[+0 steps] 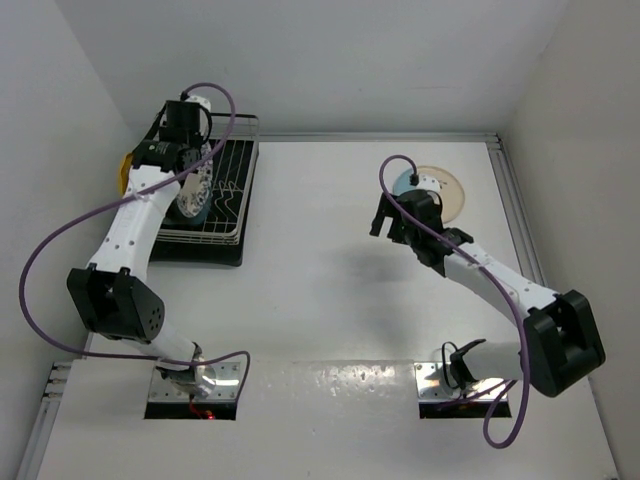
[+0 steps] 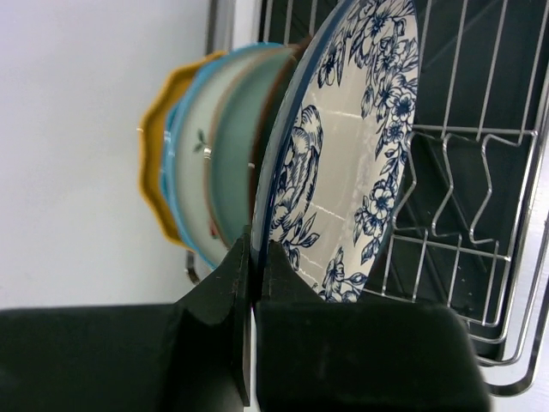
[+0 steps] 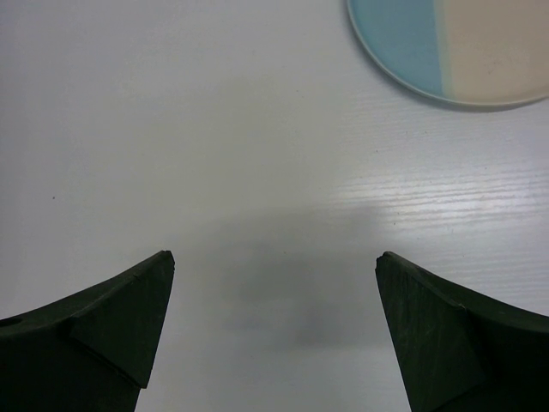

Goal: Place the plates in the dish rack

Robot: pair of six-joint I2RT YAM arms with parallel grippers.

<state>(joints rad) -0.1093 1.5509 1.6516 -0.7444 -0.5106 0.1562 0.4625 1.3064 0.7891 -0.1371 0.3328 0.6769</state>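
Dish rack [image 1: 225, 200]: silver wire over a black tray, far left of the bench [image 1: 330, 290].
Blue-floral plate [image 2: 343, 163]: stands on edge over the rack, its upper rim pinched between the pressed-together jaws of the left gripper [image 2: 255, 257].
Plate row [image 2: 219, 163]: on edge just left of it, with the yellow plate [image 2: 154, 172] outermost.
Blue-and-cream plate [image 3: 455, 47]: flat on the bench, far right.
Right gripper [image 3: 274, 318]: spread wide and holding nothing, over bare bench near that plate.
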